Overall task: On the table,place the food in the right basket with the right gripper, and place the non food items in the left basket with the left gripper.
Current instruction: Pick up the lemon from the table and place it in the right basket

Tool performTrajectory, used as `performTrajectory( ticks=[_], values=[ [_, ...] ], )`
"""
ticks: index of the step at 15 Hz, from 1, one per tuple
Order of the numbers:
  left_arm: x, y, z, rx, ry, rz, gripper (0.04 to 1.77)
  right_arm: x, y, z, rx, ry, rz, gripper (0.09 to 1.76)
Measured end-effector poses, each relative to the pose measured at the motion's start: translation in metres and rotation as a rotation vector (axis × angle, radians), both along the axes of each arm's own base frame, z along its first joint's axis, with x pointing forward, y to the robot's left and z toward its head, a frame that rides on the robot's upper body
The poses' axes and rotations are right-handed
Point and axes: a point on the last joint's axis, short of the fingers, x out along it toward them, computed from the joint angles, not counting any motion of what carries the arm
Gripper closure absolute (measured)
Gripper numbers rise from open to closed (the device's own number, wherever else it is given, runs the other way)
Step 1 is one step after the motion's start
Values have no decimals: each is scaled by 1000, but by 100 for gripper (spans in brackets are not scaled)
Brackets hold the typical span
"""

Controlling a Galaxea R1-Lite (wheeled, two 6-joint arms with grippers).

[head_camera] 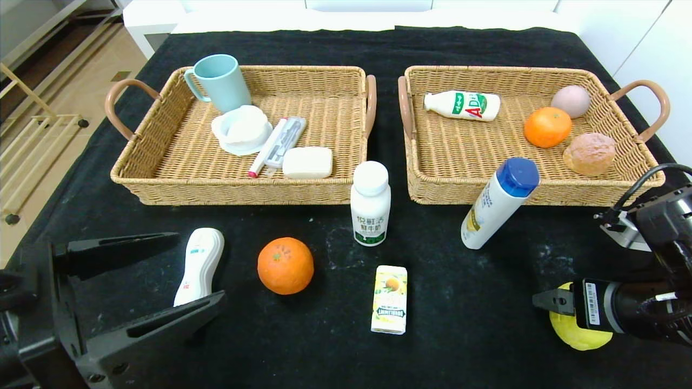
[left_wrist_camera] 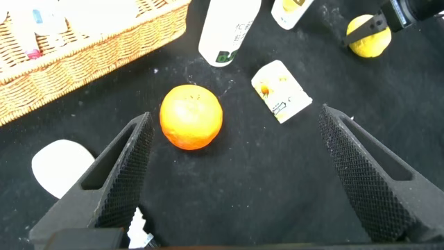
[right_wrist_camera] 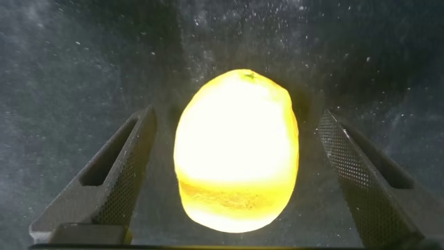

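Here the right gripper (right_wrist_camera: 236, 173) hangs spread over the lemon (right_wrist_camera: 237, 149), hiding half of it from the head. The left gripper (left_wrist_camera: 236, 173), spread too, covers the wavy white hair clipper's (head_camera: 199, 265) tip.

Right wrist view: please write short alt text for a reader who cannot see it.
The open right gripper sits over a yellow lemon, one black finger on each side without touching it. The lemon lies on the black table.
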Motion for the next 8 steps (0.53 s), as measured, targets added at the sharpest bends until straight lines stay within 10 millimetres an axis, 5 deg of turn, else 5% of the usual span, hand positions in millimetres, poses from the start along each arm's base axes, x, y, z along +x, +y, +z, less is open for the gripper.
performTrajectory(
  ticks=[3, 8],
  values=[
    [-1, 0, 1, -2, -4, -4, 9, 1, 1, -1, -2, 5, 0, 14],
    [-2, 0, 0, -3, -4, -5, 9, 2, 1, -3, -5, 12, -1, 79]
  ],
)
